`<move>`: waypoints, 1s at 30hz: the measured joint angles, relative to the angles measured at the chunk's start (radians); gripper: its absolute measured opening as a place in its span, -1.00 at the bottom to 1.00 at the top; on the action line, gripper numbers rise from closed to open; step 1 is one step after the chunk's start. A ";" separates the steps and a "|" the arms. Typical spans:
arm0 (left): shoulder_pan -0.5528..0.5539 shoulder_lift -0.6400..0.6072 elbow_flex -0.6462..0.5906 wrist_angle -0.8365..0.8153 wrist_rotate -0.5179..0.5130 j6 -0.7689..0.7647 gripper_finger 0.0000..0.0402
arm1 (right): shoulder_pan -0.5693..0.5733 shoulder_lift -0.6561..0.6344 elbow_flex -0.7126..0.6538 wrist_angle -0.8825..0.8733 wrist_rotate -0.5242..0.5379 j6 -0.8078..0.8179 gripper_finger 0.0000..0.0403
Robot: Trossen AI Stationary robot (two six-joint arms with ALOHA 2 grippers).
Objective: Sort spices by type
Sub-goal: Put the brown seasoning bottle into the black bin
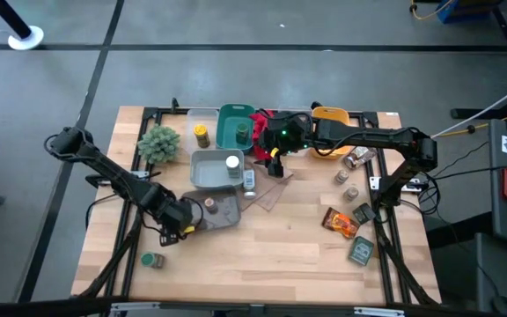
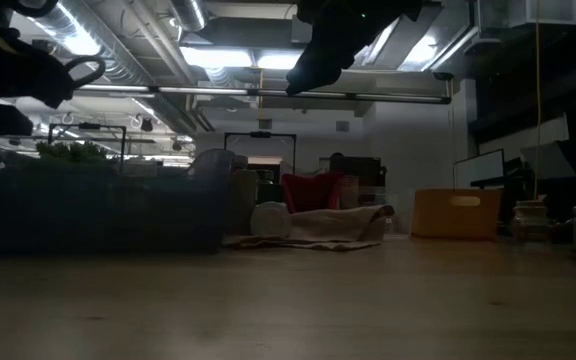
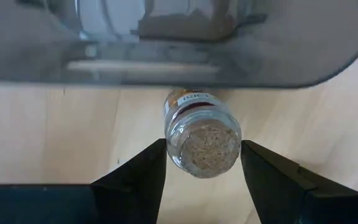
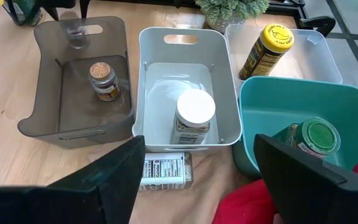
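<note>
1. Four jars were already binned: one in the dark grey bin (image 4: 73, 81), a white-lidded one in the white bin (image 4: 188, 50), one each in the clear and teal bins.
2. The left end effector (image 3: 201, 171), released, straddled an upright jar (image 3: 201, 134) just beside the grey bin.
3. The right end effector (image 4: 194, 168) hovered released over the cloths.
4. Loose jars and packets (image 1: 341, 222) remained on the table (image 1: 271, 264).

Ahead of the left gripper (image 3: 202, 163), the clear jar (image 3: 201, 135) hides its own base, and the grey bin (image 3: 166, 56) beyond it is cut off by the frame edge. Below the right gripper (image 4: 194, 163), the red cloth (image 4: 250, 205) and teal bin (image 4: 291, 106) are partly hidden by its fingers. The label on the lying jar (image 4: 163, 172) is too small to read.
</note>
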 joint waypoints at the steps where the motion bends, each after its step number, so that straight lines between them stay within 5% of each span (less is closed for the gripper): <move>1: 0.000 0.000 0.000 0.013 -0.013 0.006 -0.06 | 0.000 0.000 0.000 0.000 0.000 0.000 0.49; 22: 0.000 0.000 -0.019 0.072 -0.093 0.049 -0.06 | 0.000 0.000 0.000 0.000 0.000 0.000 0.49; 30: 0.000 -0.009 -0.039 0.101 -0.085 0.031 -0.23 | 0.000 0.000 0.000 0.000 0.000 0.000 0.49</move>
